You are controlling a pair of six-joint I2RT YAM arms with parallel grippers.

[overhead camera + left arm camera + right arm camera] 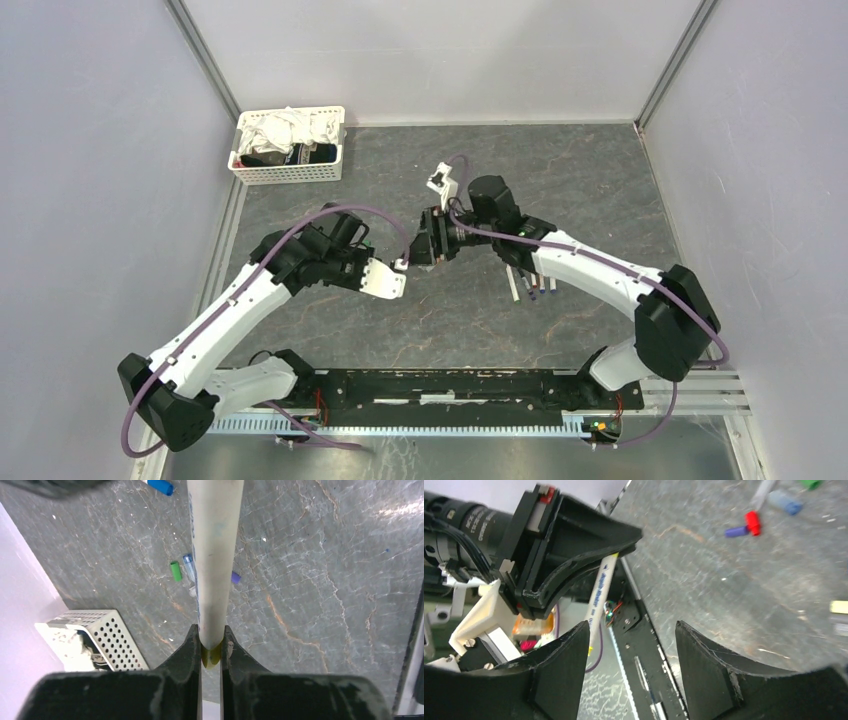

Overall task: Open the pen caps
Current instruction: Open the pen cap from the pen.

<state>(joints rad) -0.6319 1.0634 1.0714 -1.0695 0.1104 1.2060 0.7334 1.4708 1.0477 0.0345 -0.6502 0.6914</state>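
Observation:
My left gripper (212,645) is shut on a white pen (214,555) with a yellow end. In the top view it (398,268) holds the pen (402,264) above the table's middle, tip to tip with my right gripper (424,246). My right gripper (631,630) is open and empty. In its view the pen (599,592) runs from the left gripper's jaws down behind its left finger (559,670). Loose caps lie on the table: green (175,571), purple (235,577), blue (161,486), red (752,522). Several more pens (528,285) lie under the right arm.
A white slatted basket (290,172) of cloths stands at the back left and also shows in the left wrist view (95,640). Grey walls close in the table on three sides. The black base rail (450,385) runs along the near edge.

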